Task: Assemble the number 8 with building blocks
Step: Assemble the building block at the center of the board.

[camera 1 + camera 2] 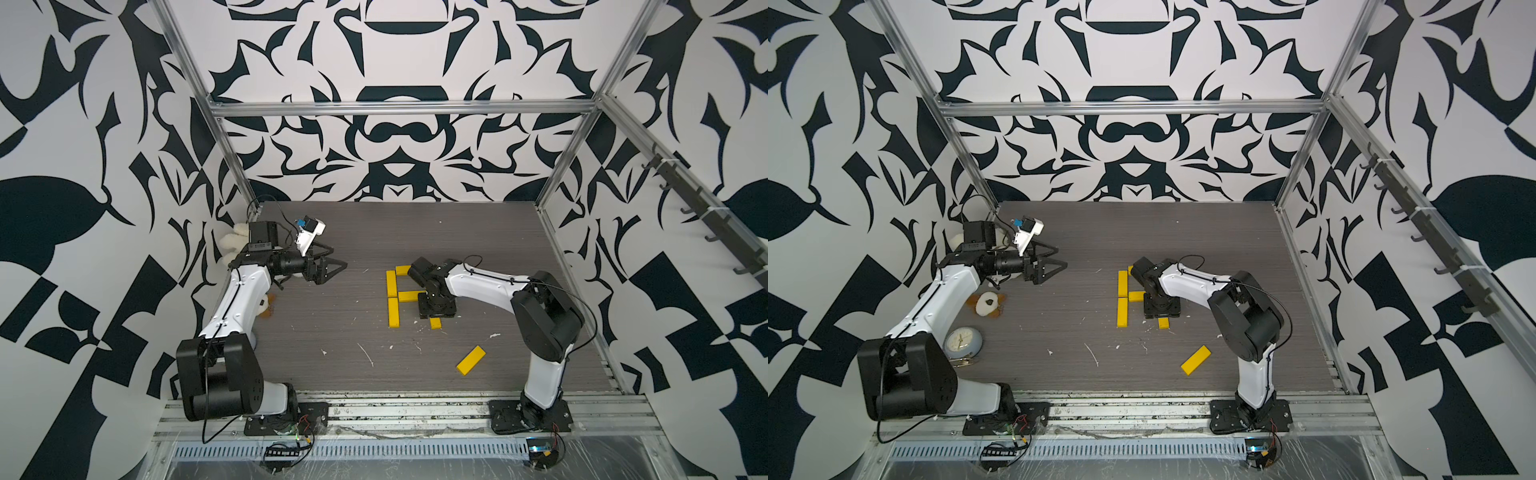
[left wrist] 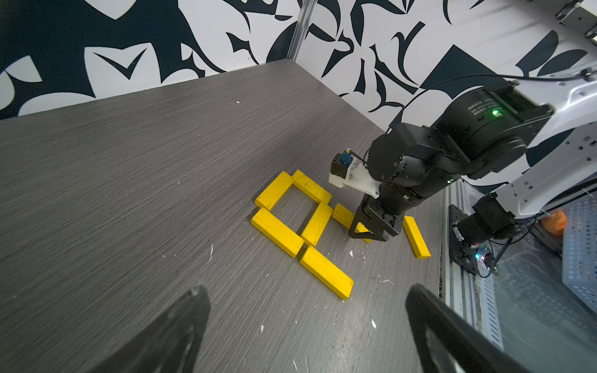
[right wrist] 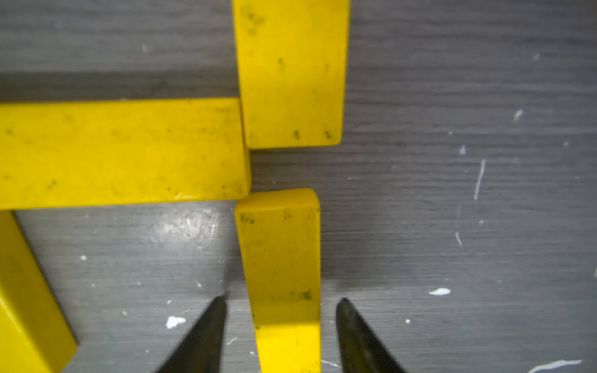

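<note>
Right pincer (image 3: 283, 299) was seen part-open, straddling one building block (image 3: 281, 252), gaps both sides, nothing gripped. Unfinished number 8 (image 2: 276, 231) was found just beyond its tips. Left pincer (image 2: 307, 289) was seen wide open, empty.

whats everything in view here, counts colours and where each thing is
number 8: six bars, yellow, right of centre, bottom bar missing
loose bar: one, yellow, slanted, nearer the front edge
plush toy: one, white, far left by the wall
small toy: one, white and brown, left side
clock: one, pale blue-grey, front left
table: one, grey wood grain
walls: three, black-and-white pattern, around the table
left arm and right arm: two, white and black, based at the front
left fingers: two, black, spread, empty, left of the 8
right fingers: two, black, apart, either side of the lower-right bar
</note>
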Robot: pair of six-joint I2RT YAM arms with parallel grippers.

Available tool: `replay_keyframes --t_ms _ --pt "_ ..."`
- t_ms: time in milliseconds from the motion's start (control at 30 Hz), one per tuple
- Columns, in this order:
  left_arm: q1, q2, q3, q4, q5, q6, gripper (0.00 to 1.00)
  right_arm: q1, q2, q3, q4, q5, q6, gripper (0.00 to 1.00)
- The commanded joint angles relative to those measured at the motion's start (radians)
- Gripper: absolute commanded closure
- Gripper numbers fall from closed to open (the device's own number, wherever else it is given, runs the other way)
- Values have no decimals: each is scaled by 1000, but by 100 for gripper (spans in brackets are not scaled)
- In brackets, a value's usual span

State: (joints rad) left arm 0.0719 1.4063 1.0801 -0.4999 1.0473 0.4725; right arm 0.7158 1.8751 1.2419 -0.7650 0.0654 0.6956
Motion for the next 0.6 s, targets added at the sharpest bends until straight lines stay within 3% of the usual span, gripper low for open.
replay_keyframes --t_ms 0,167,367,567 --pt "5 -20 18 -24 28 15 1 4 3 30 -11 1 4 42" --pt "6 -20 17 -25 31 14 1 3 -5 31 -15 4 4 44" --pt "6 -18 17 -23 33 15 1 4 -15 15 -15 8 10 57" --pt "6 -17 17 -23 35 14 1 4 -10 7 -3 6 15 60"
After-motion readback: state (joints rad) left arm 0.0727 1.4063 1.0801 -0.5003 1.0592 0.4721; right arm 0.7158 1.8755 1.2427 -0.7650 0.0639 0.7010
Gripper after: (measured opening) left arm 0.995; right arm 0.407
